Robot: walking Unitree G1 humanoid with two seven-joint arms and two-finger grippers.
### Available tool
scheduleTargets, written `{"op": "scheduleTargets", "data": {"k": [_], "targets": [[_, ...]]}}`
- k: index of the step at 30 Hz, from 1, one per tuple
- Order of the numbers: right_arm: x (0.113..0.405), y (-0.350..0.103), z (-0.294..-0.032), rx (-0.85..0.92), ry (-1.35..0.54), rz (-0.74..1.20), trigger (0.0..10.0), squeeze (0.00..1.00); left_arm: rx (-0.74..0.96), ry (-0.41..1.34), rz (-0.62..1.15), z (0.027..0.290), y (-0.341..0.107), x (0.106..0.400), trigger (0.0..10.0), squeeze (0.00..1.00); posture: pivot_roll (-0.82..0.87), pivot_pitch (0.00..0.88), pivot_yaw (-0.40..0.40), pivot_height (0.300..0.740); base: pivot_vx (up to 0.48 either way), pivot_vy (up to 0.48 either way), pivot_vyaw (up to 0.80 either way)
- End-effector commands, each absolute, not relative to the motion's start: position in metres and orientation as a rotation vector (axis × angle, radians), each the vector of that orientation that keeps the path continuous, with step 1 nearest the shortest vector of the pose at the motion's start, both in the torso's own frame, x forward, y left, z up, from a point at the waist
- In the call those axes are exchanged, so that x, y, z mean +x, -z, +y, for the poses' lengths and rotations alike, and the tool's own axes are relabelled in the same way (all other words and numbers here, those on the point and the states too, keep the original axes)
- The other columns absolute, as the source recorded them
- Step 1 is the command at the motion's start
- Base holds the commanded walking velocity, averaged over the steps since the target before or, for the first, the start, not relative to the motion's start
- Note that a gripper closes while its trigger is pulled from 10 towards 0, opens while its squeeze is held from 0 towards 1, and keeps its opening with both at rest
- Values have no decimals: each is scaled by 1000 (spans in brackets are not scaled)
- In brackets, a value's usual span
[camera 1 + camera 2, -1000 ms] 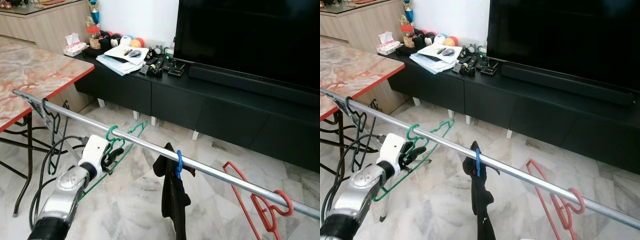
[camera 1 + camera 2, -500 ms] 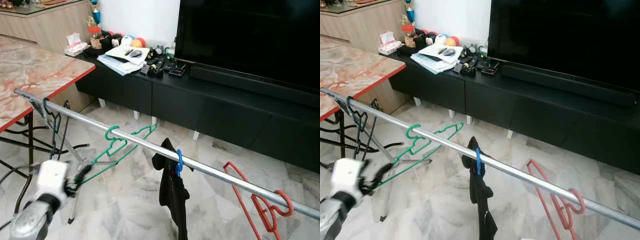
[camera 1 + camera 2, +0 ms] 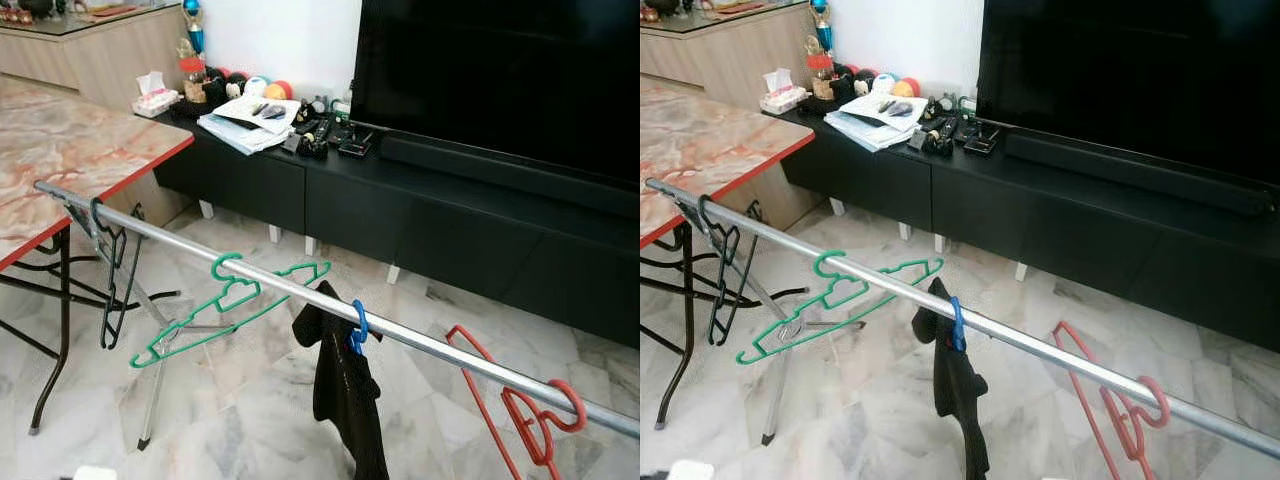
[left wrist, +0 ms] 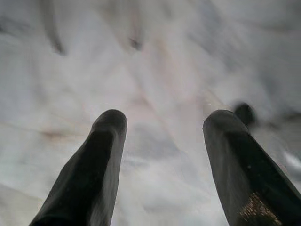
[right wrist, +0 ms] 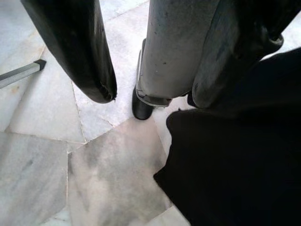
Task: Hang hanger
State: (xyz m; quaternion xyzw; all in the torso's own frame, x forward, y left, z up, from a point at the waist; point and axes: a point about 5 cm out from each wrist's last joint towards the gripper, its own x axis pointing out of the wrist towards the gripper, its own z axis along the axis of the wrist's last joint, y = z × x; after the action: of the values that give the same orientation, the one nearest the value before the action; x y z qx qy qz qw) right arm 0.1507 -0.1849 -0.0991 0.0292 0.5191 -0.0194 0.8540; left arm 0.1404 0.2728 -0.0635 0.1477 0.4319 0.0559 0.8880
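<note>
The green hanger [image 3: 225, 305] hangs by its hook on the rail [image 3: 300, 291], left of centre in the head view, tilted down to the left — no hand touches it. Along the rail to the right hang a blue hanger [image 3: 357, 327] with a black cloth [image 3: 345, 395] and a red hanger [image 3: 520, 410]; a black one [image 3: 110, 270] hangs far left. The left hand [image 4: 164, 136] points at blurred floor [image 4: 155, 61], fingers apart, empty. The right hand [image 5: 155, 99] also has its fingers spread, over the floor beside dark cloth.

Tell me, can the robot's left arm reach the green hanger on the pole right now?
Probably yes. The green hanger hangs by its hook on the metal pole, with nothing in front of it. The left gripper is open and empty, pointing at the floor, so the arm must rise first.
</note>
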Motion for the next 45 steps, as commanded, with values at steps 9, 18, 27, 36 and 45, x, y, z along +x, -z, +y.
{"op": "scheduleTargets", "data": {"k": [9, 18, 27, 36, 45], "targets": [[150, 100, -184, 118, 95, 1086, 10000, 0, 203, -40, 1028, 233, 87, 145, 10000, 0, -12, 62, 1, 740, -34, 0, 0], [148, 101, -184, 125, 76, 1108, 10000, 0, 201, -6, 997, 224, 84, 162, 10000, 0, -8, 70, 0, 740, -310, 0, -339], [148, 101, -182, 133, 50, 1105, 10000, 0, 197, -17, 1064, 226, 93, 144, 10000, 0, -7, 76, 1, 740, -317, 0, -70], [147, 101, -182, 130, 58, 1114, 10000, 0, 191, -26, 1086, 227, 96, 137, 10000, 0, -7, 72, 1, 740, -321, 0, 0], [147, 101, -183, 126, 59, 1118, 10000, 0, 197, -37, 1101, 231, 96, 135, 10000, 0, -9, 76, -1, 740, -178, 0, -708]]}}
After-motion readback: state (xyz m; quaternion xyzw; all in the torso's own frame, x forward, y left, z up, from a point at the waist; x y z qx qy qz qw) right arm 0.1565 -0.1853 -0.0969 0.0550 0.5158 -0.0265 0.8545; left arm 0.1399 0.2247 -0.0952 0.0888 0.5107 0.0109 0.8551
